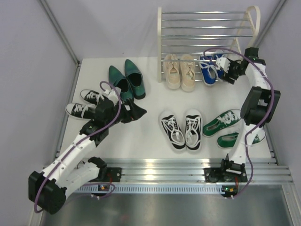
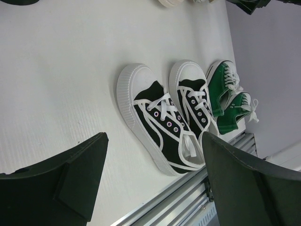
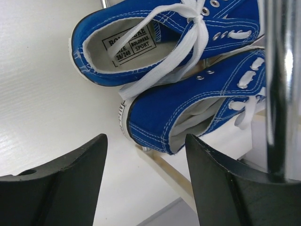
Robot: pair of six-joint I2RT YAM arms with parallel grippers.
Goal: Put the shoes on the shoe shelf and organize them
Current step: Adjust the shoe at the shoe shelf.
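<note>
We're hovering the R gripper (image 1: pixel 229 70), open & empty, at the blue sneakers (image 1: pixel 209 68) by the shoe shelf (image 1: pixel 160 42) lower right, bench (image 1: pixel 141 146) back edge, prob. to square them; L gripper (image 1: pixel 136 113), open too, is facing the b/w pair (image 1: pixel 181 129) mid-bench.

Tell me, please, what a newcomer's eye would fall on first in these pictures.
The chrome shelf at the back is bare up top, with beige lace-ups and blue sneakers at its foot. The right pincer hovers open by the blue pair. Glossy green dress shoes stand out on the left of the white table.
</note>
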